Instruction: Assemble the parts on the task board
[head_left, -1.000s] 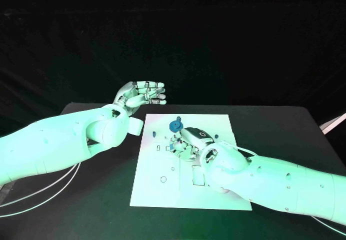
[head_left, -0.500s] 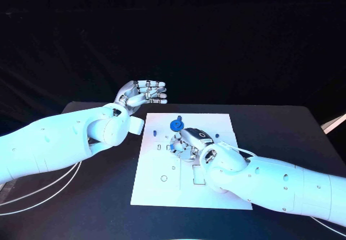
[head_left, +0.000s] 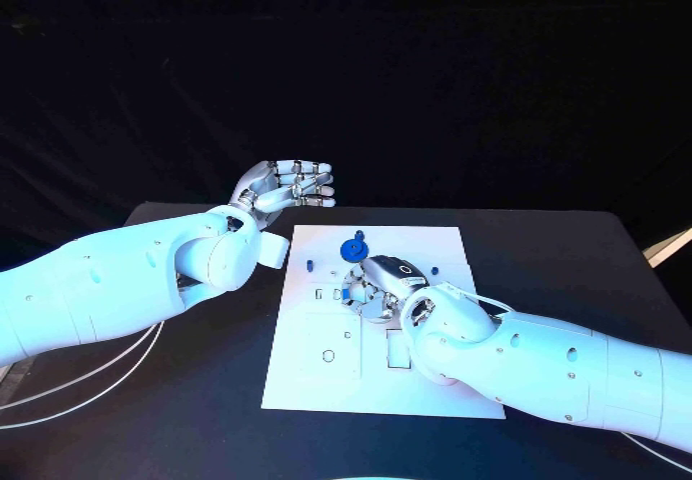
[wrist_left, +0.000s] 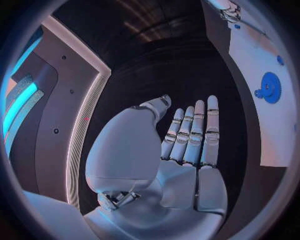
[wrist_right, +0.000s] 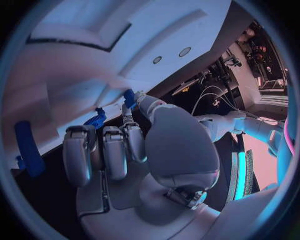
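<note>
Item one, task board (head_left: 378, 380): I see the white plate lying flat in the middle of the black bench (head_left: 577, 250), its near half bare apart from small slots and holes.

Item two, blue gear (head_left: 352, 250): a round toothed part standing on the far portion of the board, just beyond my right hand. From the left wrist it shows as a blue toothed disc (wrist_left: 270, 87) on the white plate, with a smaller blue piece (wrist_left: 258, 93) touching its edge.

Item three, right hand (head_left: 378, 285): lowered onto the board's middle, fingers curled down against the plate. From the right wrist, the fingertips (wrist_right: 128, 120) press close to a small blue part (wrist_right: 129, 96), and another blue part (wrist_right: 95, 120) sits just beside them. I cannot tell whether the hand actually grips either piece. A long blue part (wrist_right: 26, 148) lies apart on the board.

Item four, left hand (head_left: 284, 185): raised off the board just beyond its far-left corner, palm up, fingers straight and together, holding nothing.
</note>
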